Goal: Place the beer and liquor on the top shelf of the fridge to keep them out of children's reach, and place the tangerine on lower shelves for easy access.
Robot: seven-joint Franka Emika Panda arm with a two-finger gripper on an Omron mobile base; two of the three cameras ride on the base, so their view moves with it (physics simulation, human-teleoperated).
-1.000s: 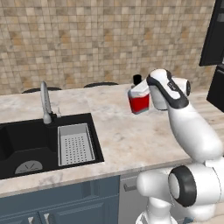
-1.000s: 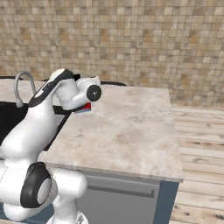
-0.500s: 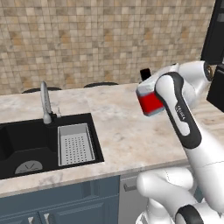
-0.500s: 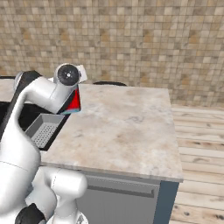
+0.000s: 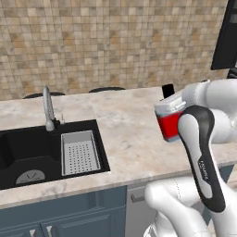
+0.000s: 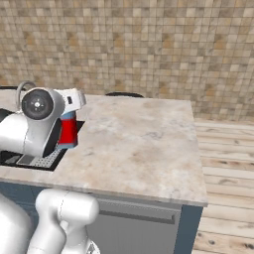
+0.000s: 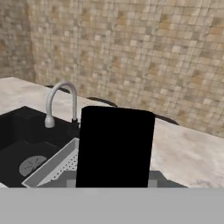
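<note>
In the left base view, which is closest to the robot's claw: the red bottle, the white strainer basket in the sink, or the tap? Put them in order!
From the gripper:
1. The liquor, held in it, above the counter's right part.
2. The strainer basket, in the sink's right half.
3. The tap, behind the sink, farther left.

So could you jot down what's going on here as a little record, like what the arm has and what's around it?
held item: the liquor, red body and blue shoulders, carried above the counter
hand: hand shut on the liquor, with the bottle tilted
bottle cap: black, fills the middle of the hand view
sink: black sink to the left, with a grey strainer tray in it
faucet: grey faucet behind the sink
wall: tan tiled wall
beer, tangerine, fridge shelves: cannot tell where they are
</note>
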